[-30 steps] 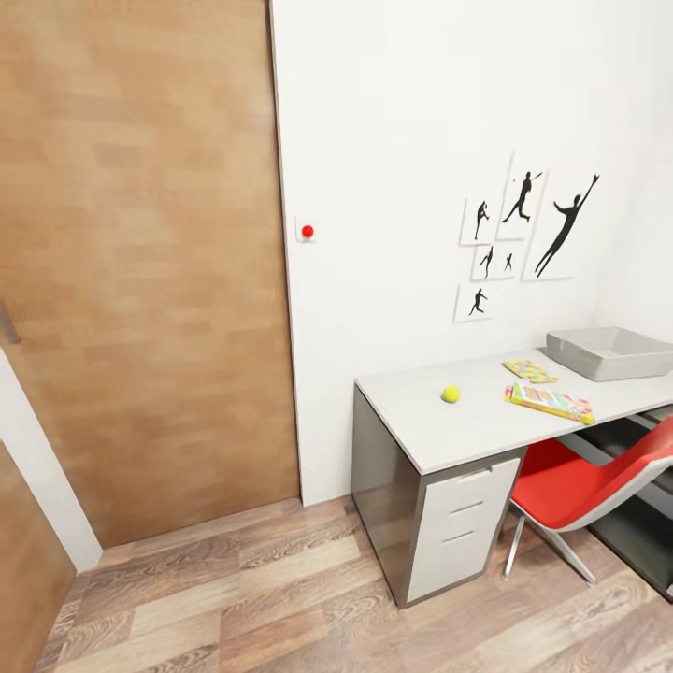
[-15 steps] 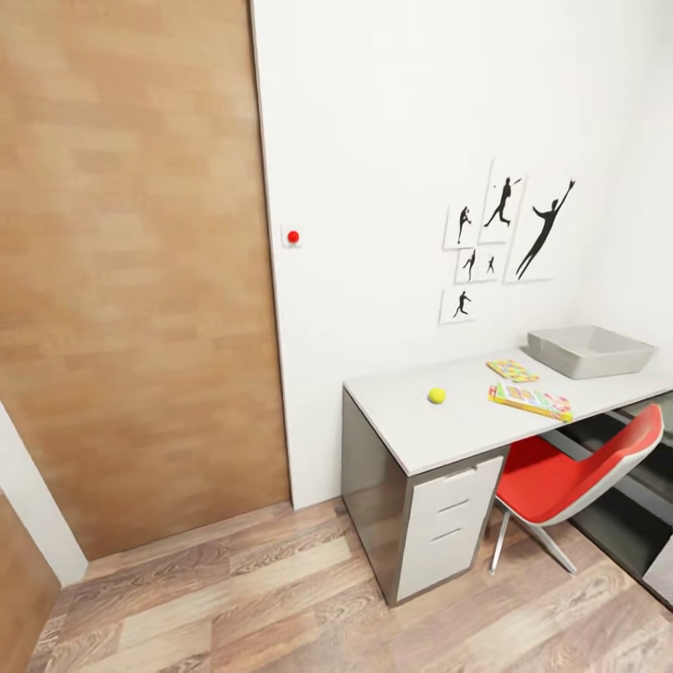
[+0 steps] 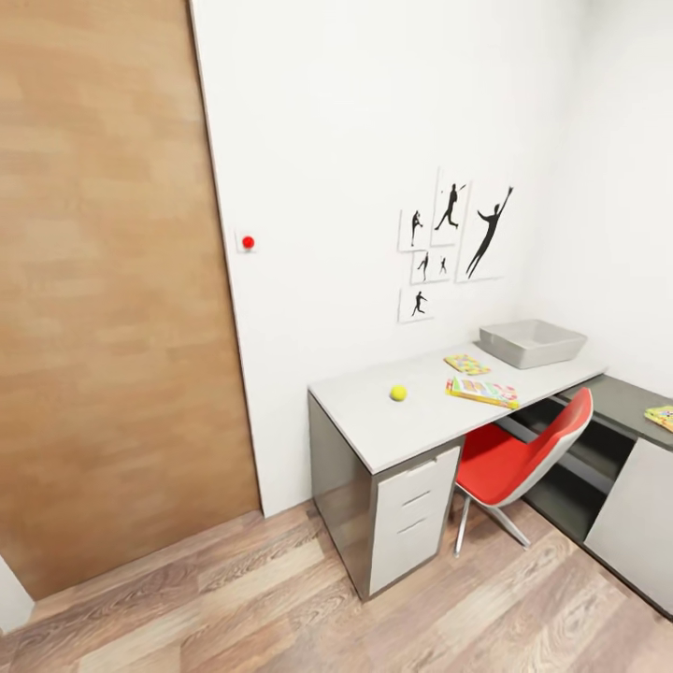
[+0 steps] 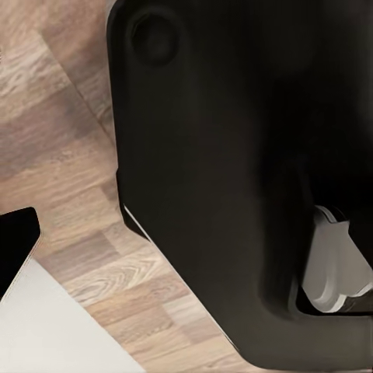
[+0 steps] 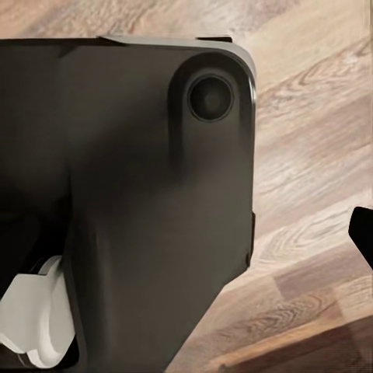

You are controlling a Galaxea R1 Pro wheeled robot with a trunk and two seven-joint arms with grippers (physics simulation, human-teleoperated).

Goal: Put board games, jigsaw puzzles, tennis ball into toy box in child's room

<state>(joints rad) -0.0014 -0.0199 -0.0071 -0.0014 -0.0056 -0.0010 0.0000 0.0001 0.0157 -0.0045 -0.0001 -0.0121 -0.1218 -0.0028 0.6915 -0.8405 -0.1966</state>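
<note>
A white-walled room with a wood plank floor (image 3: 280, 598) is seen from the head view. A pale grey-white tabletop (image 3: 411, 421) stands against the wall, with white drawers (image 3: 411, 519) under its near end. The tennis ball (image 3: 398, 393) lies on the tabletop toward the near end, well apart from the other toys. Farther along, a flat printed board game (image 3: 483, 392) lies near the front edge, and a multicolour jigsaw puzzle (image 3: 466, 364) lies just behind it, closer to the wall. The toy box (image 3: 533, 343), a shallow pale grey bin, sits at the far end of the tabletop, beside the puzzle. A red chair (image 3: 523, 458) is tucked under the tabletop. On a lower dark grey cabinet (image 3: 636, 402) at the right, part of another colourful flat piece (image 3: 662, 416) is seen at the picture's edge; what it is cannot be told. Black silhouette sport prints (image 3: 453, 238) hang on the wall above the tabletop, and a large wooden panel (image 3: 103, 280) covers the wall at the left.

In both wrist views, a dark robot body is seen over the plank floor; the state of the fingers of either arm cannot be told.
</note>
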